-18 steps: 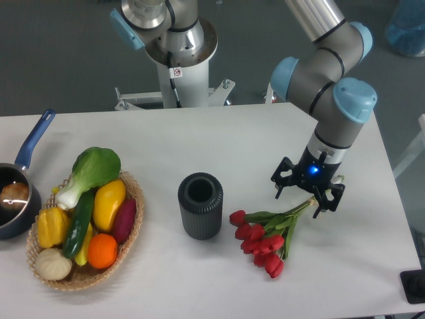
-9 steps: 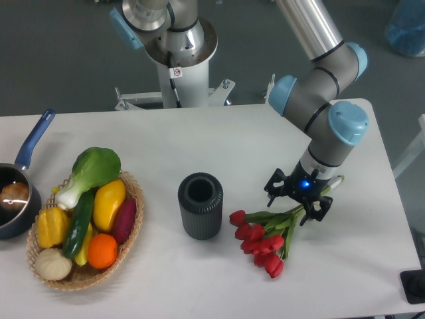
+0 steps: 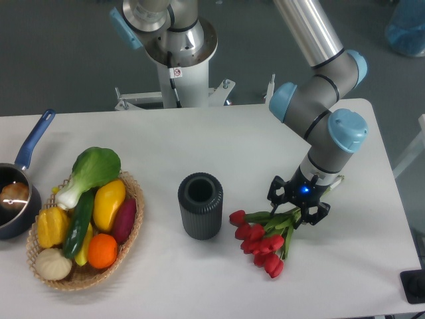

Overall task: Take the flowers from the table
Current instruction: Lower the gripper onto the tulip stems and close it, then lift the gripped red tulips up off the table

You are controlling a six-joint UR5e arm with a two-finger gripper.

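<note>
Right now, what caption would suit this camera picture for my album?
Gripper down over the stems of the flowers lying on the table, beside a dark vase.

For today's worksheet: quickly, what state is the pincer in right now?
Pincer: down over the stems of the flowers, fingers spread either side; open, nothing lifted yet.

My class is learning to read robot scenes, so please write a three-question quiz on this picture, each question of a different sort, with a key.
1. True or false: the flowers lie on the table to the right of the dark vase.
2. The pincer is right over which part of the flowers? A) red buds B) green stems C) neither
3. Fill in: the green leafy vegetable lies in the ____.

Key
1. True.
2. B; whether it has closed on them cannot be told.
3. Basket.
</note>
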